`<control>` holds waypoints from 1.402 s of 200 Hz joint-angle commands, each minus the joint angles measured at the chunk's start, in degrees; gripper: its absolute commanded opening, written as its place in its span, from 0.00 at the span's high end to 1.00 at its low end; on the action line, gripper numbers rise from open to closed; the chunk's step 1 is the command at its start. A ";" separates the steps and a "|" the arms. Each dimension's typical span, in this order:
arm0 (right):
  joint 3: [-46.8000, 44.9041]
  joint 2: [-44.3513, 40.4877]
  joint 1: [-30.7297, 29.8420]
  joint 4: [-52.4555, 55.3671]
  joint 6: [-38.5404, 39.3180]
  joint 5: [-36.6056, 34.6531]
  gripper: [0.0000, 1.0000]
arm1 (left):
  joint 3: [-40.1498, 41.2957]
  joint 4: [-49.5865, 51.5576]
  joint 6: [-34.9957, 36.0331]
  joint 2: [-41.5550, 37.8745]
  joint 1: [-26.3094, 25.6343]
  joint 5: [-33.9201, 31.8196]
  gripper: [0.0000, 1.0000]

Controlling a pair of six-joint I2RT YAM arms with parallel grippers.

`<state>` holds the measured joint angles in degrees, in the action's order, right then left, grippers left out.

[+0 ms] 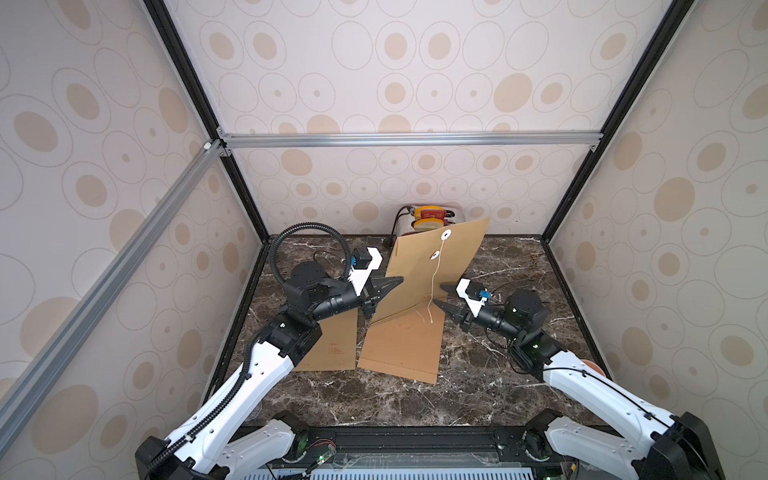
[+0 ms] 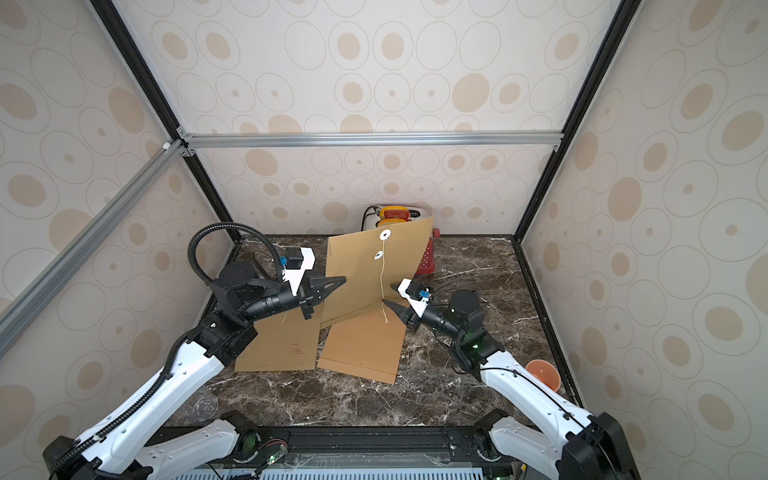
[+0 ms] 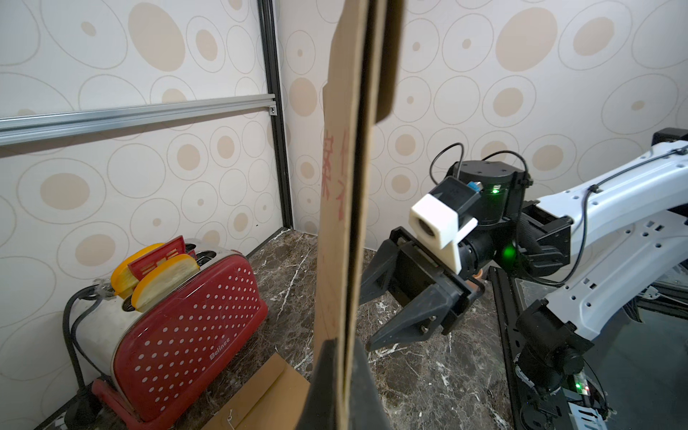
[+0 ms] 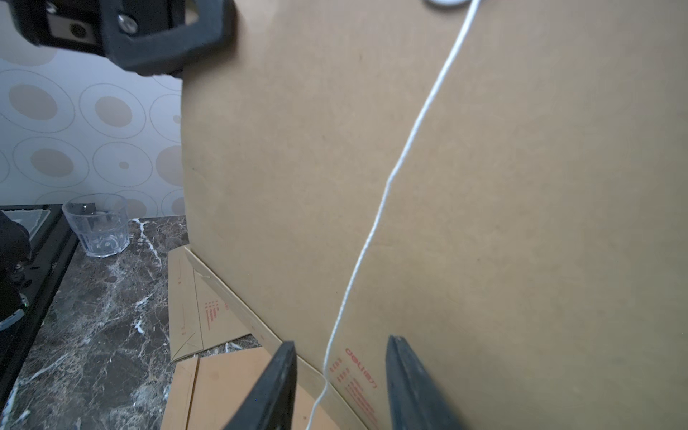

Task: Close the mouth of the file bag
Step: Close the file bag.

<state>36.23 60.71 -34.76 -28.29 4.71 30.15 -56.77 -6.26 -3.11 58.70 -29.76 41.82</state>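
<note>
File bag (image 1: 432, 266) brown, red print; string (image 4: 388, 182) white. Toaster (image 3: 186, 324) red, white dots. Worktop (image 1: 374, 399) dark brown marble, white veins. Walls (image 1: 374, 62) cream, beige ovals. Cup (image 2: 542, 372) orange.

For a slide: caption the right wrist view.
Open right gripper straddles the white string hanging down the upright file bag.

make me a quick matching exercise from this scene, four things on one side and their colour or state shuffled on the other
1 left claw
2 right claw
3 toaster
4 glass

a clear, upright
b shut on the file bag
c red with white dots
d open, near the string

Pairs: 1-b, 2-d, 3-c, 4-a
</note>
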 commanded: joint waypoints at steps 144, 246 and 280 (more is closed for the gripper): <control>0.06 3.50 -0.44 -6.47 -6.13 1.92 0.77 | 1.12 -6.83 -4.31 -1.04 -0.42 0.94 1.00; -0.56 -1.56 -0.44 -1.14 -8.16 2.62 1.00 | 2.46 -13.32 -10.23 -0.16 0.11 2.43 1.00; 1.30 -1.19 -0.63 0.54 -10.73 3.94 1.00 | 2.46 -15.03 -12.47 0.55 0.12 3.74 1.00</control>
<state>36.36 59.86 -34.96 -29.47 -3.62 32.86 -53.89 -17.08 -13.13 58.92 -29.85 43.70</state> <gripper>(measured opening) 0.043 0.051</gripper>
